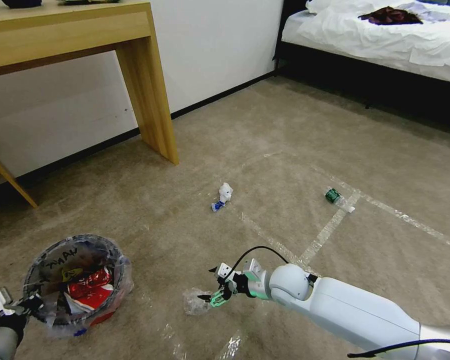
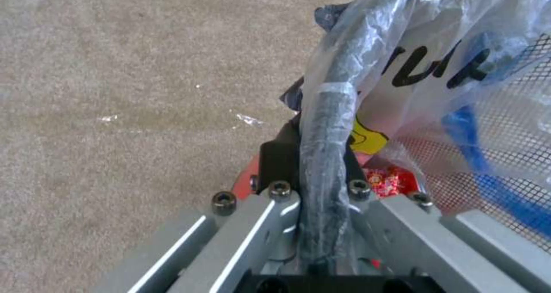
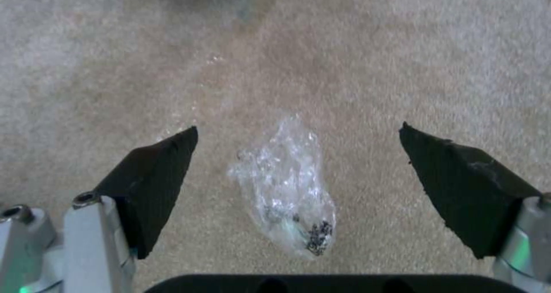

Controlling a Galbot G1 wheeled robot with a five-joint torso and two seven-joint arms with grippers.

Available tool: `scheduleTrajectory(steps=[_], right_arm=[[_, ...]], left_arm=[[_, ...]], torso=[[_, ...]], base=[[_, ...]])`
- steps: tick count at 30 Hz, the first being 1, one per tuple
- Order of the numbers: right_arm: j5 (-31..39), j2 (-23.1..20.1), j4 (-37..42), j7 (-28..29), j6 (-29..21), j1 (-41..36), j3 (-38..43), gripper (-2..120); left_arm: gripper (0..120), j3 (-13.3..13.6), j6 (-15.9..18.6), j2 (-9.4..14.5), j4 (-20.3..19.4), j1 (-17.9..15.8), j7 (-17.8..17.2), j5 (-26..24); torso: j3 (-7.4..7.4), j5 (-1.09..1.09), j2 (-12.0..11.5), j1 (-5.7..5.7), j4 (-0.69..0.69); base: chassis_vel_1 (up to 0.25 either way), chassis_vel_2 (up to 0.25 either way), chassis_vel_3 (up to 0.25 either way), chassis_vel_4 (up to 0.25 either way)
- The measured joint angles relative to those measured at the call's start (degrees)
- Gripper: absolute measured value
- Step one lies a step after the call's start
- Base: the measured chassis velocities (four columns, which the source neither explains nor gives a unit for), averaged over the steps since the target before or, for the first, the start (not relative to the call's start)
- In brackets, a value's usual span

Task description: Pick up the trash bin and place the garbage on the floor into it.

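The black trash bin (image 1: 80, 280), lined with a crinkled clear bag marked in black, is at the lower left with red and yellow wrappers inside. My left gripper (image 1: 29, 306) is shut on its near rim; the left wrist view shows the bag-wrapped black rim (image 2: 330, 121) pinched in the left gripper (image 2: 314, 168). On the carpeted floor (image 1: 265, 150), a crumpled piece of clear plastic garbage (image 1: 195, 301) lies just ahead of my open right gripper (image 1: 211, 294). In the right wrist view the clear plastic (image 3: 284, 185) lies between the spread fingers (image 3: 155, 185) of the right gripper (image 3: 298, 127).
A white tissue with a blue scrap (image 1: 223, 195) and a green-labelled bottle (image 1: 335, 196) lie farther out on the floor, beside clear tape lines (image 1: 330, 227). A wooden desk leg (image 1: 152, 100) stands at the back left, a bed (image 1: 385, 35) at the back right.
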Motion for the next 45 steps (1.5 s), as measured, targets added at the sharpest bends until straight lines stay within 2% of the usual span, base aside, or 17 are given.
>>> scheduleTrajectory(steps=[17, 45], right_arm=[[0.4, 3.2, -7.4, 1.2, 2.0, -0.7, -1.7, 92], [0.3, 6.6, -9.9, 3.4, 2.1, -2.0, -3.6, 92]], left_arm=[[0, -0.3, 0.1, 0.8, 1.2, -0.6, -0.2, -0.3], [0, -0.5, 0.1, 1.4, 1.3, -0.4, -0.2, -0.8]], torso=[[0.0, 0.0, 0.0, 0.0, 0.0], [0.0, 0.0, 0.0, 0.0, 0.0]], base=[[0.0, 0.0, 0.0, 0.0], [0.0, 0.0, 0.0, 0.0]])
